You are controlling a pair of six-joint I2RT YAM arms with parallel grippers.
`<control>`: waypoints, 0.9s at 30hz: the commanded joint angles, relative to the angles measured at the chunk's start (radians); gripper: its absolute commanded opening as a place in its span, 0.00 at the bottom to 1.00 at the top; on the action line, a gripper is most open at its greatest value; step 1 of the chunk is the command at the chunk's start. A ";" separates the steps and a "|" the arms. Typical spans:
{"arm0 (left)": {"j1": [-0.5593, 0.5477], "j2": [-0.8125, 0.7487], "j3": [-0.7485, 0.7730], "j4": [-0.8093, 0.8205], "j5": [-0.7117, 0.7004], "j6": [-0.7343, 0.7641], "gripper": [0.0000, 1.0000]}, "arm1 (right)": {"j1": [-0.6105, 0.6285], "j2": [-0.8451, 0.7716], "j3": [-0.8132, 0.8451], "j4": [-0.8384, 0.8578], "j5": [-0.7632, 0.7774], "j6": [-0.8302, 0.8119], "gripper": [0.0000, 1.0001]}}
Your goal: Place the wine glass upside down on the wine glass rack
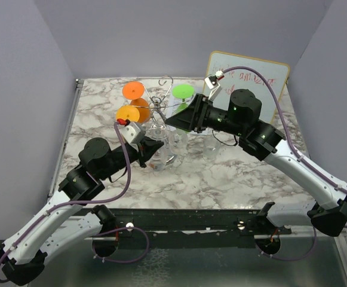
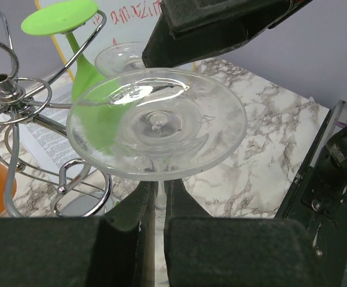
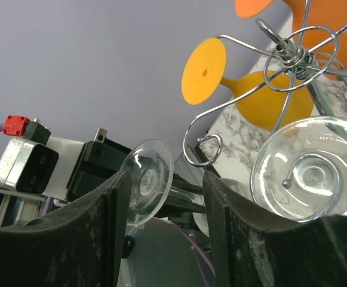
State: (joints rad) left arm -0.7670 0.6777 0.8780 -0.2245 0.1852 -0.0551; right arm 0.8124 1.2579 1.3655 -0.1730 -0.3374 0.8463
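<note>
- The left hand (image 2: 158, 209) is closed on the thin stem of the clear glass (image 2: 158, 122), one finger pad on each side.
- The glass's round foot sits just past this hand's fingertips, its flat face turned away from the hand. The bowel end is hidden behind the fingers.
- The glass is off the table (image 2: 263, 119) and not on the rack (image 2: 6, 89). It is beside the rack and apart from its wires.
- In the left wrist view the rack stands ahead and to the left of the left hand, and its nearest curled loop ends close under the rim of the glass's foot.
- An orange glass (image 3: 204, 70) hangs on the rack with its foot up, on the side away from the right hand.
- A green glass (image 2: 60, 15) hangs upside down in a loop ahead of the left hand, with its bowl showing behind the clear foot.
- The right hand (image 3: 167, 179) is open and faces the left hand, with the clear glass's foot just beyond the tips of its two fingers.
- One finger's edge overlaps the rim of the foot in the right wrist view, so I cannot tell whether it touches. The other finger is clearly apart from the foot.
- A second clear glass (image 3: 307, 170) is just beside the right hand's outer finger, under the rack's arms.
- A whiteboard (image 1: 248, 75) leans behind the right hand at the far edge of the table.
</note>
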 commanded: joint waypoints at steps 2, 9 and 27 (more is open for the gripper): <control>0.000 -0.030 -0.008 0.074 -0.013 0.018 0.00 | 0.004 0.024 0.003 0.008 -0.100 0.057 0.55; 0.001 -0.028 -0.014 0.073 -0.017 0.023 0.00 | 0.005 0.045 -0.022 0.075 -0.192 0.138 0.54; 0.001 -0.031 -0.013 0.026 -0.057 -0.017 0.00 | 0.005 0.078 -0.100 0.282 -0.324 0.368 0.01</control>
State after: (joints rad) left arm -0.7670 0.6598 0.8558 -0.2150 0.1551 -0.0315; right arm 0.8116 1.3369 1.2716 0.0486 -0.6147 1.1915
